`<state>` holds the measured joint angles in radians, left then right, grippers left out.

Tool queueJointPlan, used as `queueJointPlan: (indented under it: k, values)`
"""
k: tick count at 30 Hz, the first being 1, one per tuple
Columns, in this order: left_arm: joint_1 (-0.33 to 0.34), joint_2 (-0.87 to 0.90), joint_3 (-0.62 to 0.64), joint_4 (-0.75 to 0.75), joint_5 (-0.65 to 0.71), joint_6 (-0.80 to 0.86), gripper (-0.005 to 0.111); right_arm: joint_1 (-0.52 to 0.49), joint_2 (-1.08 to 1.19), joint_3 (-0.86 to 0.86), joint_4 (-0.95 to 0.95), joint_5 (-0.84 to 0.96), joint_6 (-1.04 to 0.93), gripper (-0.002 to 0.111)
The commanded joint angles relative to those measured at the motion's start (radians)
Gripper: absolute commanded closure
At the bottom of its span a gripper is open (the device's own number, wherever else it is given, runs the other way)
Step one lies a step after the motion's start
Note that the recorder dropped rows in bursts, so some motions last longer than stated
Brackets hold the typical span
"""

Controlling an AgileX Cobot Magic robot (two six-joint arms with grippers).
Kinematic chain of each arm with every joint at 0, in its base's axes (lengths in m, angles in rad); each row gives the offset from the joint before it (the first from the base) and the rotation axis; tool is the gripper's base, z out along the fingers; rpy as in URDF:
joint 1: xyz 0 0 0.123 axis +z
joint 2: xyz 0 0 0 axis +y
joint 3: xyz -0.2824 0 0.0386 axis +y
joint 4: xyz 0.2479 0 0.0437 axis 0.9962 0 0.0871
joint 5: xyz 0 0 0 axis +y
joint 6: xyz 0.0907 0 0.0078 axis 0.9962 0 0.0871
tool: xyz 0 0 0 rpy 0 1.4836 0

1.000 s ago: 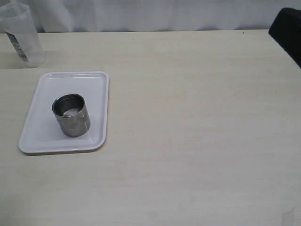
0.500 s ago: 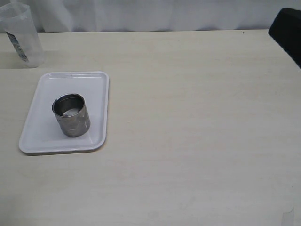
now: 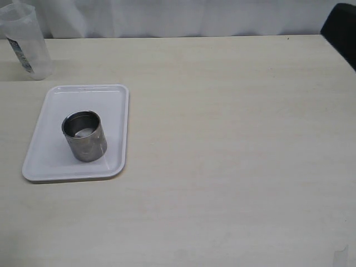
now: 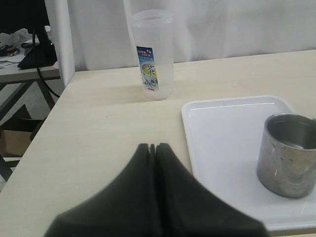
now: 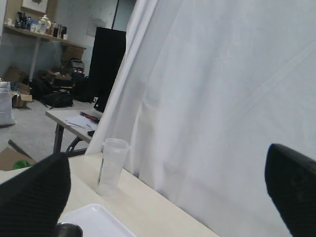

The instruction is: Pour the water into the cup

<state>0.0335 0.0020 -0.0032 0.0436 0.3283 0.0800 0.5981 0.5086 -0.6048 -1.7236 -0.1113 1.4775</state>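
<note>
At top right, right arm (image 3: 340, 28) edged outward, cup (image 3: 84, 136) unmoved

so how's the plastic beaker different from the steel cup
The beaker is translucent plastic with a printed label; the cup is opaque brushed steel. The beaker is tall and slim, the cup short and wide. The cup stands on the white tray; the beaker stands off it, on the bare table. Both are upright and open-topped.

Grey-silver cup (image 3: 84, 136), white tray (image 3: 83, 97), pale woodgrain table (image 3: 233, 144), beaker label (image 4: 148, 67) seemingly blue-white
</note>
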Motion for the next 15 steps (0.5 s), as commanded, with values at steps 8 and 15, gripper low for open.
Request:
queueJointPlan:
  k: [8,15]
  values:
    - [-0.006,-0.002,0.003,0.001,-0.021,-0.003,0.107,-0.005,-0.046,0.094,0.533,0.287,-0.333,-0.001]
    - [-0.006,-0.002,0.003,0.001,-0.021,-0.003,0.107,-0.005,-0.165,0.278,0.811,0.199,-0.775,-0.001]
